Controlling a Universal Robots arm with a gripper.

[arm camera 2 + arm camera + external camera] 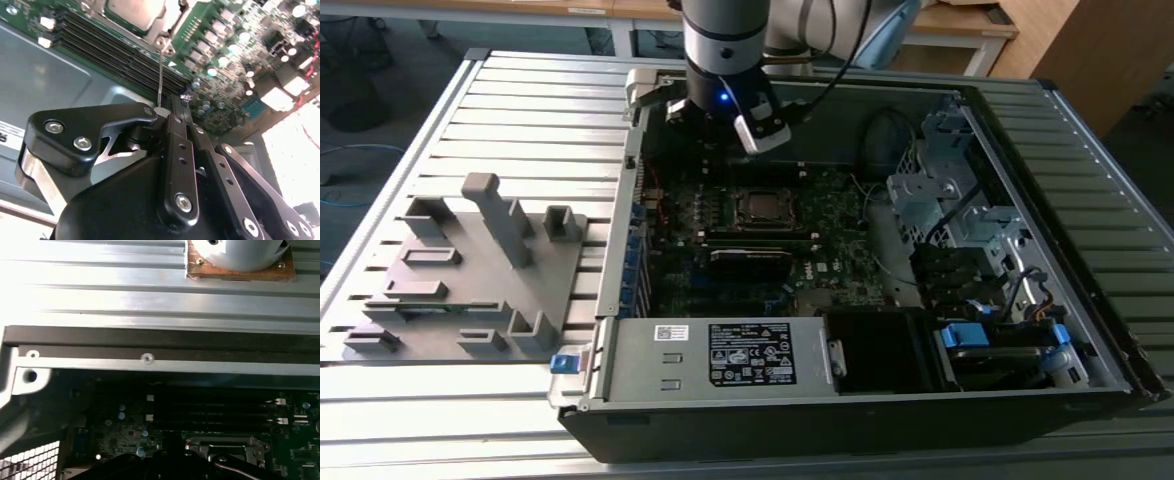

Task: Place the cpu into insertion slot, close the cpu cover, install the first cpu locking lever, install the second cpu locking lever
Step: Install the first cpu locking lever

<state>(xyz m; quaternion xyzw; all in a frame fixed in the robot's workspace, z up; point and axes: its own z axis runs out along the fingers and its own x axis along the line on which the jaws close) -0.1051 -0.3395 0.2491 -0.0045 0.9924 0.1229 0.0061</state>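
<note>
Gripper (pixel 167 106) fingers seem pinched shut on the locking lever (pixel 159 75), at the cpu's (pixel 761 206) twelve o'clock. Swing it down steadily.

A slatted metal table (pixel 520 90) carries an open computer case (pixel 854 425) lying flat, open side up; just beside the case, toward the exterior view's left, a grey fixture (pixel 467 280) with upright posts and blocks rests on the slats; in the first wrist view, beyond the case's edge, a brown plate (pixel 282 271) under a white round base sits on the table.
</note>
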